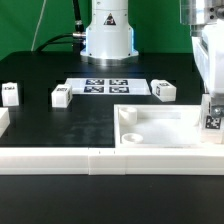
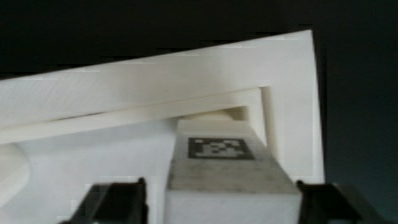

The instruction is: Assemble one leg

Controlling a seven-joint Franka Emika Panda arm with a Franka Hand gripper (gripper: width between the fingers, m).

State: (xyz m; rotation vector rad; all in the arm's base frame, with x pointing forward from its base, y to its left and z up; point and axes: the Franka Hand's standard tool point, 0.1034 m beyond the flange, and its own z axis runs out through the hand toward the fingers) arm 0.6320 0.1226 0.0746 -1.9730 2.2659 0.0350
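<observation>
My gripper [image 1: 212,104] hangs at the exterior view's right, over the right corner of the large white panel [image 1: 160,128]. It is opening around a leg [image 1: 213,120], a small white block upright with its tag facing the camera. In the wrist view the leg [image 2: 222,165] stands between my dark fingers [image 2: 118,205], tag [image 2: 219,148] showing, just above the panel's raised corner rim [image 2: 267,95]. The gripper [image 2: 219,203] is only partly in that view. I cannot tell whether the leg's lower end touches the panel.
Three more legs lie on the black table: one at the far left [image 1: 10,94], one left of centre [image 1: 62,96], one right of centre [image 1: 165,91]. The marker board [image 1: 105,86] lies before the robot base [image 1: 108,35]. A white rail [image 1: 60,158] runs along the front.
</observation>
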